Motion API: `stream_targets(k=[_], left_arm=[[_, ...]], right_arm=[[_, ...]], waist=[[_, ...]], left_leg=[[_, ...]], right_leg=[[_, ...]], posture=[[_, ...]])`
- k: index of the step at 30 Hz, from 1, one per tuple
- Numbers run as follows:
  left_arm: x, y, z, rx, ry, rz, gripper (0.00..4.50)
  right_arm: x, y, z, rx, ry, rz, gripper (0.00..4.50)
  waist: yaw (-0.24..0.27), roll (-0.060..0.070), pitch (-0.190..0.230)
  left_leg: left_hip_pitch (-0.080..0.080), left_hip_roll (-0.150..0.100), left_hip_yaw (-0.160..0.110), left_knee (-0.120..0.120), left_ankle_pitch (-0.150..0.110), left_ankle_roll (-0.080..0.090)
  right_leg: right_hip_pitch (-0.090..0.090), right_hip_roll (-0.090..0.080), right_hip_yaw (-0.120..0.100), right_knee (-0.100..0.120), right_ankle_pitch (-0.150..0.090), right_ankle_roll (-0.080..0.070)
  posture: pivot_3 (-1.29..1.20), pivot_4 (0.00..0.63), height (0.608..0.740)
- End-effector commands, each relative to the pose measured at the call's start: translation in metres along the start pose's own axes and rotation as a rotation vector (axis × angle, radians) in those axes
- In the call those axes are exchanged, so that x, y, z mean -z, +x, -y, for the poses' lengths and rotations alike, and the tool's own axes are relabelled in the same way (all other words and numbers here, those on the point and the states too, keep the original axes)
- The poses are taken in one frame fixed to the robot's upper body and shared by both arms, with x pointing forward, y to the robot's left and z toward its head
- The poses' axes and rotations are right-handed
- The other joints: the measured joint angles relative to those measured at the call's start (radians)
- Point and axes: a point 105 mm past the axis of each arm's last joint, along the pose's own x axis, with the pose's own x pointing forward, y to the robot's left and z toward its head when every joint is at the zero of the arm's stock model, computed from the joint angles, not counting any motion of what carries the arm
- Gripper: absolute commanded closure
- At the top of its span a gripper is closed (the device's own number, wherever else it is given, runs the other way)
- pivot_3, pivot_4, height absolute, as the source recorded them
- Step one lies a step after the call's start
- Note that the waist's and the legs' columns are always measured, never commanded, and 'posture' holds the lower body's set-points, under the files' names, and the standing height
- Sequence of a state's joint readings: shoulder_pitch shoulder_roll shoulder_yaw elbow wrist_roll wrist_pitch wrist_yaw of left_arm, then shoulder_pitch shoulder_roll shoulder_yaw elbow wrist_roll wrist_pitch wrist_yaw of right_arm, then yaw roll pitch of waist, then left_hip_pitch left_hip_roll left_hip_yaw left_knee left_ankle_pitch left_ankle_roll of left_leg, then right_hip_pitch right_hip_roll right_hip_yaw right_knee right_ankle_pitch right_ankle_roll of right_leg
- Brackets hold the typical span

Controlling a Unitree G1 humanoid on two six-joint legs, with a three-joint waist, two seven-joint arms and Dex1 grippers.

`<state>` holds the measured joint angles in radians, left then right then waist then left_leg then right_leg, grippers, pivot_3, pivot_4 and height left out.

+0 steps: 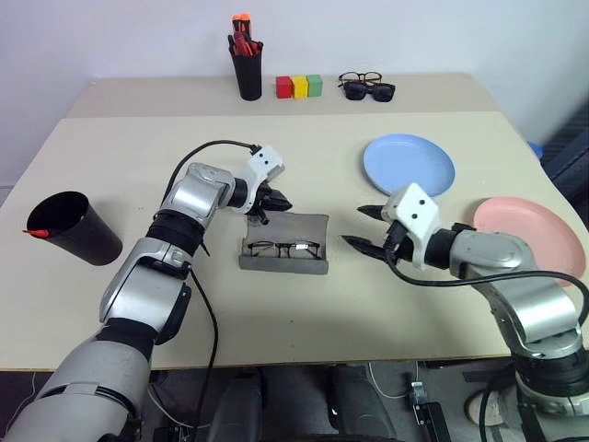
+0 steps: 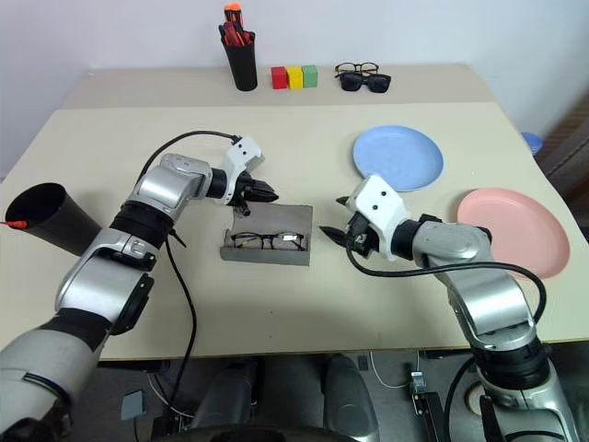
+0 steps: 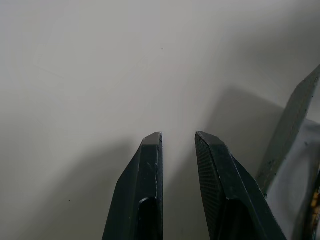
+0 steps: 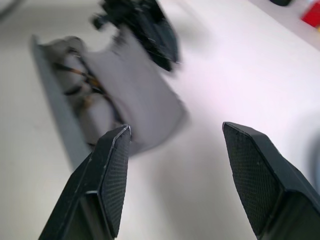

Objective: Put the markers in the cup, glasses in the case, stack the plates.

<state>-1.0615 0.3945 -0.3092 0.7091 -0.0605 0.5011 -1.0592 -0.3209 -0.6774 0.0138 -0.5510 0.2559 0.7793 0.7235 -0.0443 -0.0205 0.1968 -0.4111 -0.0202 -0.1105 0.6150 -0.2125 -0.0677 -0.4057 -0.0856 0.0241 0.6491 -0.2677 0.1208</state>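
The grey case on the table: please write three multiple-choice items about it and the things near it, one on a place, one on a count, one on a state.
1. Where do the glasses lie?
A. on the blue plate
B. inside the case
C. in the cup

2. How many plates lie on the table?
A. two
B. three
C. four

3. How is the case?
A. shut
B. upside down
C. open

Right letters: B, the frame rests in the grey tray; A, only the blue plate and the pink plate show; C, its lid lies back flat.
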Motion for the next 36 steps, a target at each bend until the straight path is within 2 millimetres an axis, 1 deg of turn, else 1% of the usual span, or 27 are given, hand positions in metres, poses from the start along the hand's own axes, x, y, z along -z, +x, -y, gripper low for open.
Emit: stream_targets(k=[1,4,10,12,14,15,17,19,21,23,24,28,31,32,33,34,36], left_arm=[[-0.016,-0.019,0.012,0.035,0.076,0.055,3.50],[-0.014,-0.033,0.029,0.049,0.083,0.075,3.50],[0.011,-0.057,0.065,0.081,0.108,0.042,3.50],[0.019,-0.062,0.076,0.095,0.091,0.034,3.50],[0.025,-0.064,0.082,0.096,0.094,0.035,3.50],[0.023,-0.065,0.084,0.094,0.096,0.068,3.50],[0.012,-0.070,0.086,0.079,0.114,0.180,3.50],[0.004,-0.076,0.082,0.046,0.090,0.275,3.50],[-0.002,-0.080,0.074,-0.016,0.066,0.355,3.50],[-0.002,-0.082,0.067,-0.062,0.028,0.382,3.56],[-0.003,-0.082,0.067,-0.070,0.021,0.393,3.56],[-0.016,-0.084,0.074,-0.058,0.014,0.512,3.56],[-0.028,-0.078,0.088,0.036,-0.021,0.583,3.56],[-0.033,-0.073,0.094,0.075,-0.012,0.596,3.56],[-0.036,-0.067,0.100,0.115,-0.006,0.600,3.56],[-0.040,-0.060,0.105,0.150,0.000,0.600,3.56],[-0.044,-0.050,0.107,0.181,0.005,0.598,3.56]], right_arm=[[-0.001,-0.008,0.018,0.081,-0.024,0.004,1.55],[0.009,-0.006,0.032,0.135,-0.034,-0.042,1.55],[0.023,0.003,0.069,0.264,-0.008,-0.094,1.55],[0.031,0.009,0.084,0.322,-0.008,-0.123,1.55],[0.040,0.014,0.097,0.365,-0.015,-0.159,1.55],[0.045,0.018,0.103,0.386,-0.035,-0.181,1.55],[0.055,0.024,0.113,0.417,-0.067,-0.219,1.55],[0.067,0.030,0.122,0.446,-0.100,-0.267,1.55],[0.076,0.036,0.125,0.444,-0.128,-0.293,1.55],[0.079,0.041,0.126,0.436,-0.166,-0.300,2.06],[0.080,0.042,0.126,0.435,-0.192,-0.304,2.42],[0.074,0.041,0.126,0.448,-0.231,-0.270,4.46],[0.063,0.031,0.128,0.495,-0.295,-0.260,4.46],[0.058,0.022,0.128,0.511,-0.305,-0.254,4.46],[0.052,0.012,0.128,0.531,-0.315,-0.249,4.46],[0.045,-0.003,0.127,0.558,-0.321,-0.246,4.46],[0.039,-0.031,0.125,0.604,-0.309,-0.253,4.46]], waist=[[-0.001,0.000,0.000],[0.001,0.000,0.000],[0.000,0.001,0.000],[0.000,0.001,0.000],[0.001,0.001,0.000],[0.002,0.001,0.000],[0.003,0.001,0.000],[0.003,0.001,0.000],[0.003,0.001,0.000],[0.001,0.001,0.000],[0.001,0.001,0.000],[0.001,0.001,0.000],[0.003,0.001,0.000],[0.006,0.001,0.000],[0.009,0.001,0.000],[0.016,0.002,0.000],[0.030,0.003,0.000]], left_leg=[[0.000,0.000,0.000,0.000,0.000,0.000],[0.000,0.000,0.000,0.000,0.000,0.000],[0.001,0.000,0.000,0.000,0.000,0.000],[0.001,0.000,0.000,0.000,0.000,0.000],[0.001,0.000,0.001,0.000,0.000,0.000],[0.001,0.000,0.001,0.000,0.000,0.000],[0.001,0.000,0.001,0.000,0.000,0.000],[0.001,0.000,0.001,0.000,0.000,0.000],[0.001,0.000,0.001,0.000,0.000,0.000],[0.001,0.000,0.001,0.000,0.000,0.000],[0.001,0.000,0.001,0.000,0.000,0.000],[0.001,0.000,0.001,0.000,0.000,0.000],[0.001,0.000,0.001,0.000,0.000,0.000],[0.001,0.000,0.001,0.000,0.000,0.000],[0.001,0.000,0.001,0.000,0.000,0.000],[0.001,0.000,0.001,0.000,0.000,0.000],[0.000,-0.001,0.001,0.001,0.000,0.000]], right_leg=[[0.000,0.000,0.000,0.000,0.000,0.000],[0.000,0.000,0.000,0.000,0.000,0.000],[0.000,0.000,0.001,0.001,0.000,0.000],[0.000,0.000,0.001,0.001,0.000,0.000],[0.001,0.000,0.001,0.001,0.000,0.000],[0.001,0.000,0.001,0.001,0.000,0.000],[0.001,0.000,0.001,0.000,0.000,0.000],[0.001,-0.001,0.001,0.000,0.000,0.000],[0.001,-0.001,0.001,0.000,0.000,0.000],[0.001,-0.001,0.001,0.000,0.000,-0.001],[0.001,-0.001,0.001,0.000,0.000,0.000],[0.001,-0.001,0.001,0.000,0.000,0.000],[0.001,-0.001,0.001,0.000,0.000,0.000],[0.001,-0.001,0.001,0.000,0.000,0.000],[0.001,-0.001,0.001,0.000,0.000,0.000],[0.001,-0.001,0.001,0.000,0.000,0.000],[0.001,-0.002,0.001,0.000,0.000,0.000]], posture=[[0.00,0.150,0.740],[0.00,0.150,0.740],[0.00,0.150,0.740],[0.00,0.150,0.740],[0.00,0.150,0.740],[0.00,0.150,0.740],[0.00,0.150,0.740],[0.00,0.150,0.740],[0.00,0.150,0.740],[0.00,0.150,0.740],[0.00,0.150,0.740],[0.00,0.150,0.740],[0.00,0.150,0.740],[0.00,0.150,0.740],[0.00,0.150,0.740],[0.00,0.150,0.740],[0.00,0.150,0.740]])
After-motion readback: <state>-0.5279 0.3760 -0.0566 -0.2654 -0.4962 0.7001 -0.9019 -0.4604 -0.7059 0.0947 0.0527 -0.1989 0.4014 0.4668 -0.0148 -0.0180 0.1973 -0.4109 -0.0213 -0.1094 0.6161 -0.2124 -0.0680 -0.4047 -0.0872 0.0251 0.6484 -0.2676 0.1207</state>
